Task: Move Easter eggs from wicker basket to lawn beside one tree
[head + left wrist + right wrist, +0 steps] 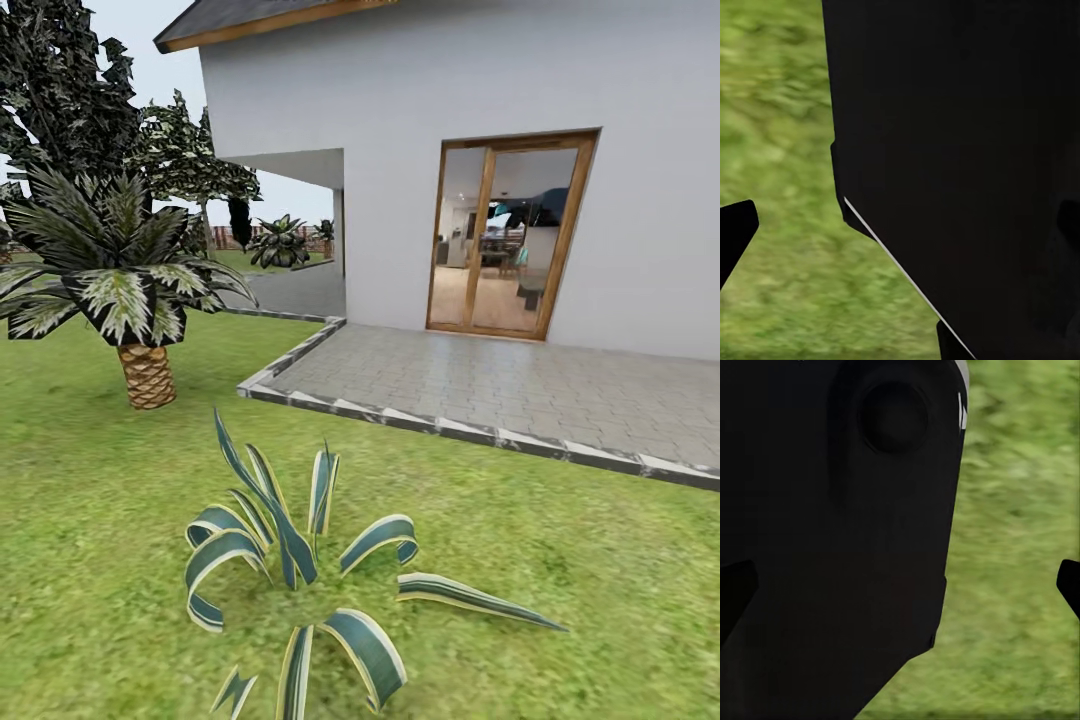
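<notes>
While I had the head camera turned toward the house, I was looking at the wrong part of the garden: the lawn [90, 520] ran wide and green from the near edge to the paved terrace [500, 380], yet from this angle I could not place the basket or any of the three eggs. A striped agave [300, 570] sprawled close in front of the base, a short palm [140, 290] stood further back toward the left edge of the grass, and a dark-leaved tree [55, 90] rose behind it near the far left corner. Both wrist cameras gave me mostly black robot body with blurred grass beside it. A dark tip, probably a finger [735, 229], showed in the left wrist view, and another [1069, 581] in the right — too little to read, so I could not tell whether either gripper was spread or closed. The risks, as I judged them, were mostly of navigation. Rolling straight ahead could drive the base into the agave, and the raised kerb [440, 425] of the terrace could catch a wheel. I might also have mistaken the palm for the tree and chosen the wrong drop spot. With both wrist views blocked by the robot's own body, any arm swing from that pose would have been nearly blind.
</notes>
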You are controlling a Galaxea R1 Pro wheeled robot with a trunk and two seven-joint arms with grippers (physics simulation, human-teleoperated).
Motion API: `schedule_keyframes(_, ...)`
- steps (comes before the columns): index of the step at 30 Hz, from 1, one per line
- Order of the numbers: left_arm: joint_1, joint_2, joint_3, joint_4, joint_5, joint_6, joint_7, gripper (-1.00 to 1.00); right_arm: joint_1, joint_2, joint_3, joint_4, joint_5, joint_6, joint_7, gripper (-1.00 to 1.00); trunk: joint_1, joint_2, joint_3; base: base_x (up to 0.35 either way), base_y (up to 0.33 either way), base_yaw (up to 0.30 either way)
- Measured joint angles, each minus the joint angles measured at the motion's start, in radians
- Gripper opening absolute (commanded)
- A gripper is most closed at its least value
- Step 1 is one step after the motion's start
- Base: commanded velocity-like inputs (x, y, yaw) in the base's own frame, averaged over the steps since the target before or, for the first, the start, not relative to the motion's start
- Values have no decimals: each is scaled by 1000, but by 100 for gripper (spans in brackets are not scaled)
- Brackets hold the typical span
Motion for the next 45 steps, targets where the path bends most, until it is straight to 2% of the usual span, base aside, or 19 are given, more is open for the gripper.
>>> schedule_keyframes(9,0,1,0,0,0,0,-1,100,0,0,0,0,0,0,0,100,0,0,0,0,33,0)
schedule_keyframes(28,0,1,-1,0,-1,0,-1,100,1,0,0,0,0,0,0,100,0,0,0,0,320,-1)
schedule_keyframes(38,0,1,-1,0,-1,0,-1,100,1,1,0,0,0,0,1,100,0,0,0,0,136,-244)
schedule_keyframes(45,0,1,-1,0,-1,0,-1,100,0,0,0,0,0,0,0,100,0,0,0,0,39,-52)
